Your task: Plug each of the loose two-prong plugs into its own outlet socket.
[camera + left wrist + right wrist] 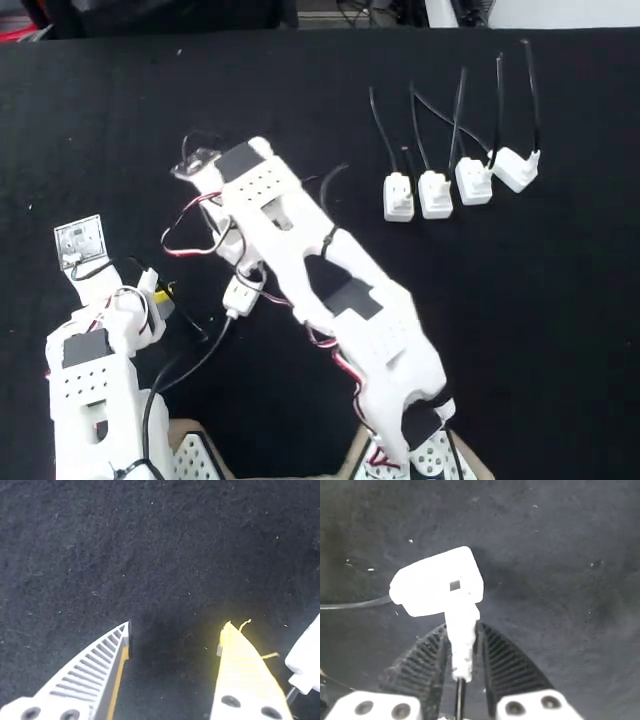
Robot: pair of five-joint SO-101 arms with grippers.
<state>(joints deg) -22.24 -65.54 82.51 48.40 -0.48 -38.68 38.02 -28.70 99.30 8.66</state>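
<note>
A matte black cloth (540,340) covers the table from edge to edge, and the wrist views show it flecked with pale lint and stray fibres. Beyond its far edge runs a narrow strip of room, with something red (18,32) at the left corner, dark shapes and a tangle of cables (355,12) in the middle, and a bright white surface (570,12) at the right. A patch of tan board (182,435) shows at the near edge, and the light is bright and even, leaving only soft shadows on the cloth.
</note>
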